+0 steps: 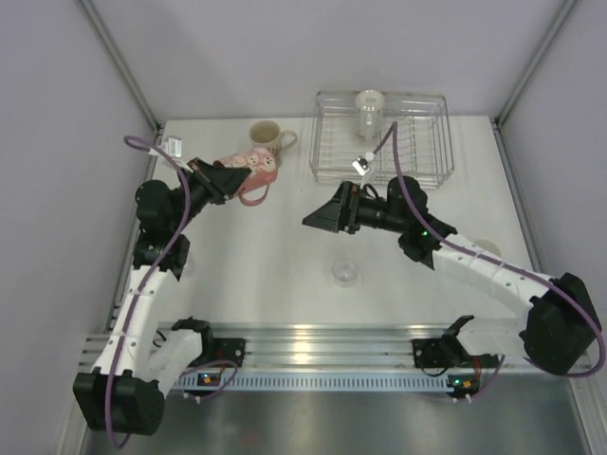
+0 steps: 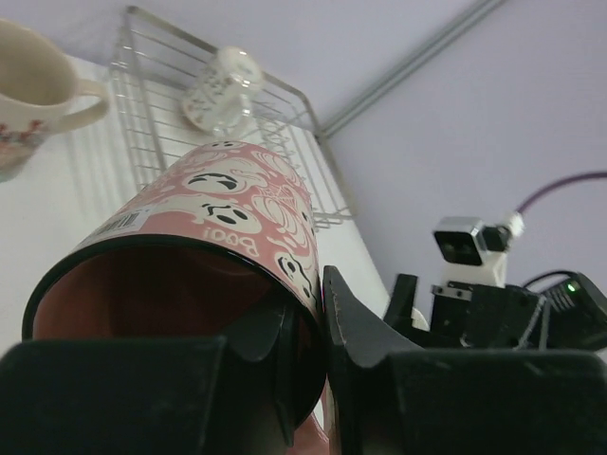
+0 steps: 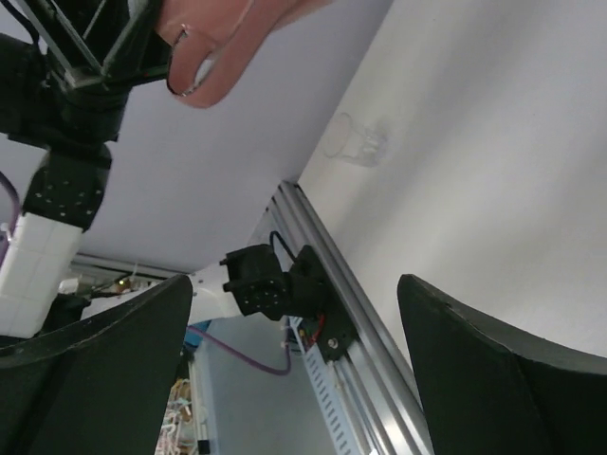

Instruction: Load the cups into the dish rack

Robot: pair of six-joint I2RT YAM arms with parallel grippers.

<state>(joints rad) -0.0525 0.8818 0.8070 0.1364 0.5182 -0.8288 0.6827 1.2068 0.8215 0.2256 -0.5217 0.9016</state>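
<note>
Clamping the wall of the pink ghost-print mug (image 2: 228, 218) w/ one finger inside the rim and one outside, the left gripper (image 2: 308, 322) has it tipped on its side at the table's far left, just beside the cream floral mug (image 1: 266, 136), prob. a grip chosen for carrying it to the silver wire dish rack (image 1: 427, 156). Its long axis runs approx. left-right, base twd the rack, mouth twd the left wrist, handle on the near side. Right gripper (image 3: 294, 284) hangs between mug and rack, jaws spread, nothing in them.
</note>
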